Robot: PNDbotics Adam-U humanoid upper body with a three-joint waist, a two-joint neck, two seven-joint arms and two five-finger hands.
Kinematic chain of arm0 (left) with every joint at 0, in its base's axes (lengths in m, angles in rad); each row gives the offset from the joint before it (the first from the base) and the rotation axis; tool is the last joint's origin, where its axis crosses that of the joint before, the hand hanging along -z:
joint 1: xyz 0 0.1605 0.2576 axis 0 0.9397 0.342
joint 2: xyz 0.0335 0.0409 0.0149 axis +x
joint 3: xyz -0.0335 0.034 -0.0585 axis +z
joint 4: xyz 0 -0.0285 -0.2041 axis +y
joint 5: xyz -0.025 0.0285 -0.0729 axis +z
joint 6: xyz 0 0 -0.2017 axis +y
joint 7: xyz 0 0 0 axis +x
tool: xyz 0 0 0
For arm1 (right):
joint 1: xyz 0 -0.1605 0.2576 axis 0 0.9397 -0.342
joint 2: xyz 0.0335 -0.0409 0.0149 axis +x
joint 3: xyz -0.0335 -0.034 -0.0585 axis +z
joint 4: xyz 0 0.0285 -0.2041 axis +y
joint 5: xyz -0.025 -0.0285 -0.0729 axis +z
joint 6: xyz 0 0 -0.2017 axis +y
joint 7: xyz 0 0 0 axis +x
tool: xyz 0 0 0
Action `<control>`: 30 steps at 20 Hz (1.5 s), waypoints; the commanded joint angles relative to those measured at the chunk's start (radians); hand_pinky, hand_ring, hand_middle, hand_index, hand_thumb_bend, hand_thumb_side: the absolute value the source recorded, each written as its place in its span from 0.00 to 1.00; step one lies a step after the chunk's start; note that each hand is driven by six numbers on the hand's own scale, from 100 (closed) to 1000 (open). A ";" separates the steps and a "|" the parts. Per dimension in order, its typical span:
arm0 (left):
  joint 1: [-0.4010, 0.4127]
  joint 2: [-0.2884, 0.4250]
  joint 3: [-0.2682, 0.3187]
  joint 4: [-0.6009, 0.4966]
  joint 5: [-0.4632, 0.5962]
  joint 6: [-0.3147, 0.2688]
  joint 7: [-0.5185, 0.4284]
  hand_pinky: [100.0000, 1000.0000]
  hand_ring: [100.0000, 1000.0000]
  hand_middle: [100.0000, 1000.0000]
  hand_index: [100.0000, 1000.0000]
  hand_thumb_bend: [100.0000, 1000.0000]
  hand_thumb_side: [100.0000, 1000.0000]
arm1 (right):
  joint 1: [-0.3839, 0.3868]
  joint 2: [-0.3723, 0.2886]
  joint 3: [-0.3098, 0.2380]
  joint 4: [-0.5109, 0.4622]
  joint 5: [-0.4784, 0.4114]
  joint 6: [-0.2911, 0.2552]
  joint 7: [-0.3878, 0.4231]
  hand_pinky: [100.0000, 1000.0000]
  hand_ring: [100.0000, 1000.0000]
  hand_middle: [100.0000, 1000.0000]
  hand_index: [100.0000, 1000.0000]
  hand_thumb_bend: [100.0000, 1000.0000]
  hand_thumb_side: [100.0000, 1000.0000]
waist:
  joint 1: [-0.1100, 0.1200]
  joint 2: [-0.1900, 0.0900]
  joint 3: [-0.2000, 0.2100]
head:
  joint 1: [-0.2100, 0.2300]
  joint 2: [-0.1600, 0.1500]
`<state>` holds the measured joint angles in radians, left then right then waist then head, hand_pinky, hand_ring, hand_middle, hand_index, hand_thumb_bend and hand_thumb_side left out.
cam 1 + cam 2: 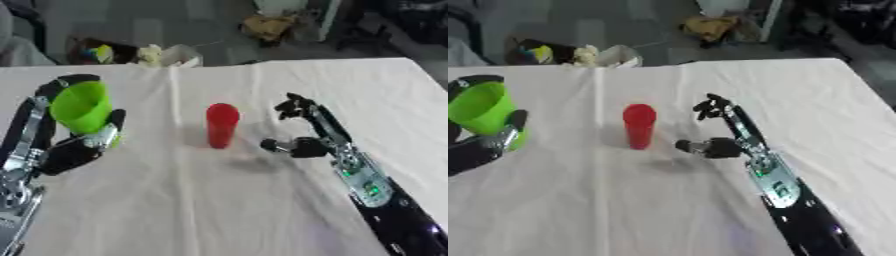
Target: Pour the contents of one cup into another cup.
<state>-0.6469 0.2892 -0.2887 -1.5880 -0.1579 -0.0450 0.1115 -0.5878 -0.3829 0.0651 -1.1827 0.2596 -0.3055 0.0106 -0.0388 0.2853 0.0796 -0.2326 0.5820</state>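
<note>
Left hand [77,147] holds green cup [80,107] lifted | red cup [220,125] beside spread, empty right hand [302,131] | pouring not started

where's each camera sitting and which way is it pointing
Left eye view: in the robot's head, looking down at the white-clothed table; the left hand shows fully, fingers curled round the green cup, and the right hand is open beside the red cup.
Right eye view: same head, set slightly to the right, facing the same way; the left hand is cut by the view's left edge.
Shared: both cups, both hands, the table, floor clutter beyond the far edge.
</note>
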 commanded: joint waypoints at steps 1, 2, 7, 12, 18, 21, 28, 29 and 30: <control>-0.027 -0.003 -0.007 -0.020 0.007 -0.001 -0.011 0.32 0.18 0.40 0.74 0.00 0.13 | -0.036 -0.015 -0.003 0.030 0.009 -0.010 -0.002 0.75 1.00 0.47 0.68 0.74 0.29 | 0.001 -0.013 0.010 | -0.015 -0.019; -0.031 -0.006 -0.009 -0.021 0.007 -0.001 -0.013 0.32 0.18 0.40 0.74 0.00 0.13 | -0.044 -0.013 -0.003 0.042 0.009 -0.011 -0.002 0.75 1.00 0.47 0.68 0.74 0.30 | 0.001 -0.010 0.018 | -0.019 -0.023; -0.043 -0.020 -0.019 -0.023 0.009 -0.001 -0.024 0.32 0.18 0.40 0.74 0.00 0.13 | -0.075 -0.006 -0.006 0.085 0.013 -0.016 -0.007 0.75 1.00 0.47 0.68 0.75 0.31 | 0.002 0.000 0.046 | -0.035 -0.039; -0.050 -0.026 -0.024 -0.028 0.009 0.000 -0.031 0.32 0.18 0.40 0.74 0.00 0.13 | -0.098 -0.002 -0.009 0.113 0.018 -0.019 -0.014 0.75 1.00 0.47 0.68 0.77 0.33 | 0.004 0.007 0.068 | -0.062 -0.056; -0.056 -0.030 -0.029 -0.036 0.011 0.003 -0.038 0.32 0.18 0.40 0.74 0.00 0.13 | -0.116 -0.005 -0.011 0.129 0.013 -0.026 -0.015 0.75 1.00 0.47 0.68 0.77 0.34 | 0.005 0.012 0.086 | -0.070 -0.067; -0.056 -0.034 -0.034 -0.039 0.013 0.004 -0.043 0.32 0.18 0.40 0.74 0.00 0.13 | -0.130 -0.003 -0.010 0.130 0.010 -0.027 -0.014 0.75 1.00 0.47 0.68 0.77 0.35 | 0.007 0.014 0.094 | -0.069 -0.070; -0.055 -0.042 -0.046 -0.047 0.010 0.008 -0.058 0.33 0.18 0.41 0.74 0.00 0.13 | -0.145 0.006 -0.002 0.135 0.012 -0.030 -0.008 0.75 1.00 0.47 0.68 0.78 0.35 | 0.012 0.018 0.105 | -0.068 -0.068; -0.055 -0.042 -0.048 -0.047 0.008 0.009 -0.060 0.33 0.18 0.41 0.74 0.00 0.13 | -0.146 0.009 0.000 0.134 0.015 -0.031 -0.006 0.75 1.00 0.47 0.68 0.78 0.35 | 0.013 0.018 0.106 | -0.068 -0.067; -0.054 -0.043 -0.049 -0.047 0.006 0.009 -0.062 0.33 0.18 0.41 0.74 0.00 0.13 | -0.147 0.011 0.001 0.134 0.018 -0.032 -0.004 0.75 1.00 0.47 0.68 0.78 0.35 | 0.014 0.019 0.106 | -0.067 -0.067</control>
<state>-0.6859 0.2451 -0.3368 -1.6082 -0.1501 -0.0349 0.0536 -0.7144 -0.3639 0.0635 -1.0413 0.2722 -0.3354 0.0011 -0.0269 0.3206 0.1848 -0.3003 0.5249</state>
